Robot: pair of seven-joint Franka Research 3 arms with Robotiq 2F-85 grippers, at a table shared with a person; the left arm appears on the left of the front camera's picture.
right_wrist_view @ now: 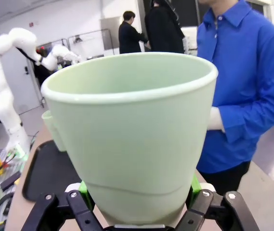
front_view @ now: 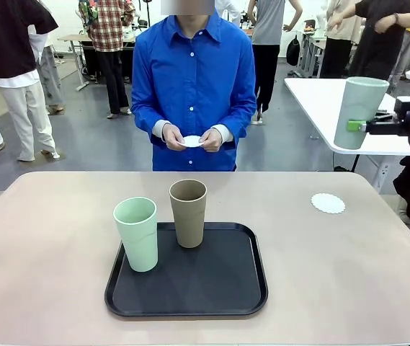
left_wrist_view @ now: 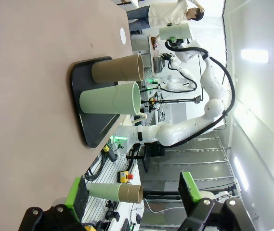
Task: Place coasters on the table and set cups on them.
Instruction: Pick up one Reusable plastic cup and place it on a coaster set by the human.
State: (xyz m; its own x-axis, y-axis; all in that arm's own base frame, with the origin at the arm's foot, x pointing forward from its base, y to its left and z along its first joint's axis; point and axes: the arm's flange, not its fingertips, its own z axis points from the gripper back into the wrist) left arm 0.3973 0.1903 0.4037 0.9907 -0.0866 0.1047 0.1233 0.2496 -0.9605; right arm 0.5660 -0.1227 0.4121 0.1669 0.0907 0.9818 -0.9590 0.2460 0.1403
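While the mint cup (front_view: 361,108) is clamped in the right claw (front_view: 354,126), the coaster (front_view: 328,203) lies on the desk (front_view: 46,252) below it, slightly leftward; if the cup is lowered off-centre, the coaster could be missed or pushed. The left claw (left_wrist_view: 134,192) is spread wide, empty.

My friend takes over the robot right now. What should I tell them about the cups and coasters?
Left gripper: open, empty.
Right gripper: shut on the held mint cup, up in the air at the table's right side.
One coaster lies bare on the table; the person's hands hold a second coaster.
The other mint cup and the olive-brown cup stand on the black tray.
Done: one coaster laid.
Left: more coasters, all three cups.
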